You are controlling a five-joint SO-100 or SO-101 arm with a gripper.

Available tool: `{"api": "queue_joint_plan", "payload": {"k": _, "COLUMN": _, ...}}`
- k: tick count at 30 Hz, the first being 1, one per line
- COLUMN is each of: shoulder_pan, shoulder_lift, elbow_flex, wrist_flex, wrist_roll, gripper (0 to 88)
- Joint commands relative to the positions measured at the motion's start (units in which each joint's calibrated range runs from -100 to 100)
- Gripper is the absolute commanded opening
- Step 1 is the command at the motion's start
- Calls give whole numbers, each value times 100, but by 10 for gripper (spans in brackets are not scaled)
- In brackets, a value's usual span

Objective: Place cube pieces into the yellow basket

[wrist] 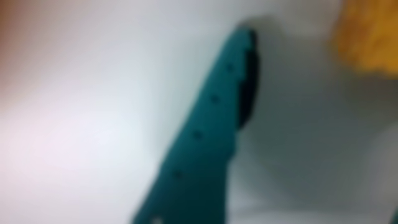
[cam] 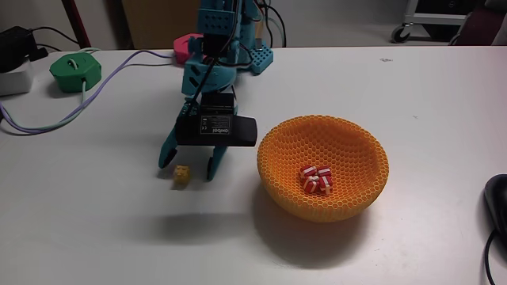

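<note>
Yellow cube (cam: 183, 176) on the table (cam: 95, 206), between the fingertips of the gripper (cam: 188, 165), jaws apart, straddling it; contact unclear. Red cubes (cam: 316, 180) lie clustered in the basket (cam: 348, 150), which stands just right of the arm in the fixed view. Green puck (cam: 76, 71) and pink puck (cam: 185, 46) sit far back. Wrist view blurred: one teal finger (wrist: 205, 143) over white table, yellow cube (wrist: 367, 31) top right.

Only thing with writing is the black camera box (cam: 217, 127) on the arm: small white lettering, too tiny to read.
</note>
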Motion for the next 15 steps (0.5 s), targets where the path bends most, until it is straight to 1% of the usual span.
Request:
{"api": "queue_joint_plan", "payload": {"k": 1, "shoulder_pan": 224, "shoulder_lift": 360, "elbow_flex": -681, "wrist_flex": -148, "wrist_roll": 39, "gripper": 350}}
{"api": "queue_joint_plan", "payload": {"k": 2, "shoulder_pan": 271, "shoulder_lift": 465, "elbow_flex": -787, "wrist_flex": -148, "wrist_roll": 39, "gripper": 323}}
{"api": "queue_joint_plan", "payload": {"k": 3, "shoulder_pan": 308, "shoulder_lift": 521, "elbow_flex": -854, "wrist_flex": -104, "wrist_roll": -5, "gripper": 267}}
{"api": "queue_joint_plan", "payload": {"k": 5, "shoulder_pan": 346, "shoulder_lift": 540, "elbow_flex": -864, "wrist_flex": 78, "wrist_roll": -127, "gripper": 129}}
{"api": "queue_joint_plan", "payload": {"k": 7, "shoulder_pan": 420, "shoulder_lift": 493, "elbow_flex": -854, "wrist_flex": 200, "wrist_roll": -59, "gripper": 0}}
{"api": "queue_joint_plan", "payload": {"k": 12, "shoulder_pan": 485, "shoulder_lift": -378, "elbow_flex": -710, "wrist_flex": 565, "wrist_roll": 361, "gripper": 0}}
{"api": "queue_joint_plan", "payload": {"k": 14, "shoulder_pan": 364, "shoulder_lift": -994, "elbow_flex": -816, "wrist_flex": 929, "wrist_roll": 547, "gripper": 0}}
{"api": "queue_joint_plan", "payload": {"k": 15, "shoulder_pan": 252, "shoulder_lift": -1335, "elbow_flex": -989, "wrist_flex": 1303, "wrist_roll": 645, "gripper": 0}}
